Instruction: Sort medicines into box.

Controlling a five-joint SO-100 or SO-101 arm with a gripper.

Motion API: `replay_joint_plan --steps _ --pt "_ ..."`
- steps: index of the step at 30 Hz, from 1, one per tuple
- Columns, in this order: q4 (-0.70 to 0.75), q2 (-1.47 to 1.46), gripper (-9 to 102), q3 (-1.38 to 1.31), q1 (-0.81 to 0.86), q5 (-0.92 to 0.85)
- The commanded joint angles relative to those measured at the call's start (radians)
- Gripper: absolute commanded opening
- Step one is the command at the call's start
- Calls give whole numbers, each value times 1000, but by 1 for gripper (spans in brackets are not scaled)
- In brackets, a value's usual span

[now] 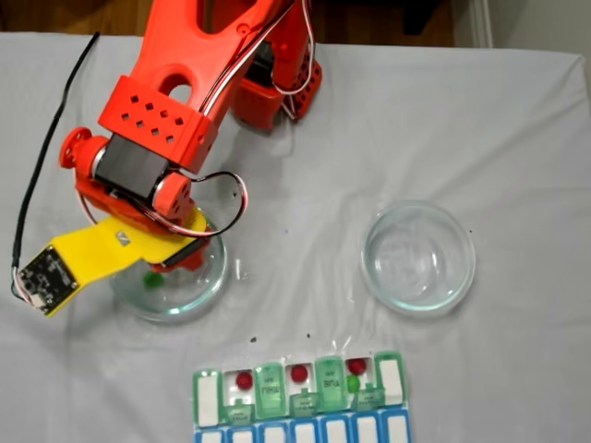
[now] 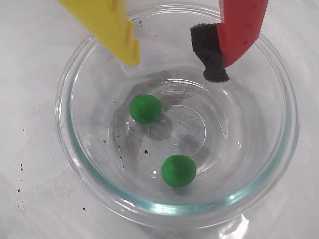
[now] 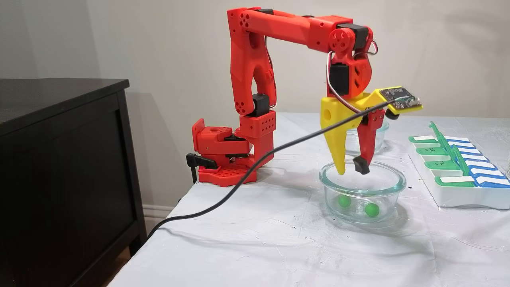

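Green balls in near dish: two bright green medicines lie loose on the floor of the clear glass dish (image 2: 279, 164), one (image 2: 145, 108) toward its middle, the other (image 2: 178, 170) nearer the camera in the wrist view; apart from each other, neither touched.
Tool: tool (image 2: 177, 62) hangs at the dish's rim, well above both balls; yellow finger (image 2: 112, 27) and red finger (image 2: 241, 30) stand wide apart, black pad on the red tip; nothing between them.
Dish marking: embossed mark at the centre of the dish floor, too faint to read.
Box: pill organizer (image 1: 300, 397) lies on the tabletop (image 1: 517, 120) at the lower edge of a fixed view, below and between the two dishes, its green lids up.
Sorted so far: three dark red balls (image 1: 244, 379) (image 1: 298, 373) (image 1: 356, 366) sit in three open white cells; one green ball (image 1: 354, 382) appears to share the cell of the right-hand red one.
Outstanding, by judgement: four of six placed; the two green balls remain to be picked and dropped into cells.
Far dish: second glass dish (image 1: 418, 258) to the right in that view holds nothing visible.
Lid lettering: day labels printed on the green lids; "THU" and "TUE" look likely, not sharp enough to confirm.
Brands: none legible.
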Motion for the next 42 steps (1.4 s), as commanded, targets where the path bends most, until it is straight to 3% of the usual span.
replay_joint_plan --steps 1,42 --pt "-23 21 24 -11 8 -3" --pt "-133 -129 27 25 40 -98"
